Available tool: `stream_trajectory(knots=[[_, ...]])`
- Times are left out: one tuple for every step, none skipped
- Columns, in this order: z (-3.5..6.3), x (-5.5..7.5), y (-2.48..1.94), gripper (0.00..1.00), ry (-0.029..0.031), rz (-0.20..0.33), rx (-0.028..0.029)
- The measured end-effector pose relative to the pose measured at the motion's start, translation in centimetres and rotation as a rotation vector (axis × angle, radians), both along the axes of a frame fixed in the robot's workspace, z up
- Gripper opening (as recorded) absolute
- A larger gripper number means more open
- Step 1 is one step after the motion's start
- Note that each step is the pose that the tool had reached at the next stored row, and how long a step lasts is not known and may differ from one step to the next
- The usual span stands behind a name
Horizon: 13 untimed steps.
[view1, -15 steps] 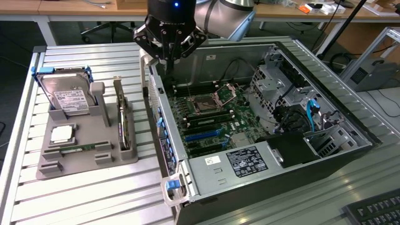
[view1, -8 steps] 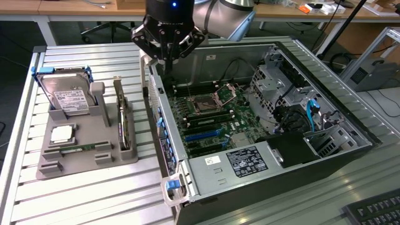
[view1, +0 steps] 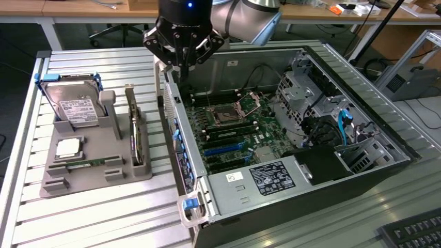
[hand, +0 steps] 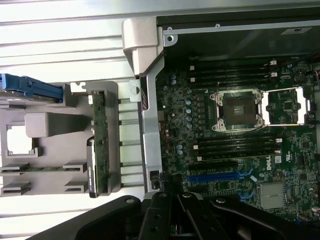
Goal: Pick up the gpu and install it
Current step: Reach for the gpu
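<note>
On the grey holder (view1: 90,182), the gpu (view1: 136,135) stands edgewise, lengthwise alongside the case (view1: 276,209).

Your gripper (view1: 181,66) is mostly matte black: a cluster of angular linkage bars under a round black housing, tapering to a slim tip. You'll see a small blue light (view1: 189,4) glowing on that housing. Behind it, your arm (view1: 242,20) is smooth, rounded silver-grey metal, with a darker grey cap at the joint. In the wrist view, you can make out the same black bars, slightly glossy, with round pivot pins (hand: 131,200) at their joints.
</note>
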<state>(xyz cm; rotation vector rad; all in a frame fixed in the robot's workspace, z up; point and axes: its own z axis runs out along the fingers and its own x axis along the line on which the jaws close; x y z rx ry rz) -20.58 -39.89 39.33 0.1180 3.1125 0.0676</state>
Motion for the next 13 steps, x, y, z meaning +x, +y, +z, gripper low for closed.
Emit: stream_trajectory(knots=[[0.00,-0.05,0.00,0.10,0.0000,0.000,0.0000],[0.00,-0.08,0.00,0.10,0.0000,0.000,0.0000],[0.00,-0.12,0.00,0.10,0.0001,0.000,-0.0001],[0.00,-0.15,0.00,0.10,0.0000,0.000,0.0000],[0.00,-0.19,0.00,0.10,0.0000,0.000,0.0000],[0.00,-0.22,0.00,0.10,0.0000,0.000,0.0000],[0.00,-0.25,0.00,0.10,0.0001,0.000,0.0000],[0.00,-0.29,0.00,0.10,0.0000,0.000,0.0000],[0.00,-0.32,0.00,0.10,0.0000,0.000,0.0000],[0.00,-0.34,0.00,0.10,0.0000,0.000,0.0000],[0.00,-0.37,0.00,0.10,0.0000,0.000,0.0000],[0.00,-0.41,0.00,0.10,0.0001,0.000,0.0000],[0.00,-0.45,0.00,0.10,0.0000,0.000,0.0000]])
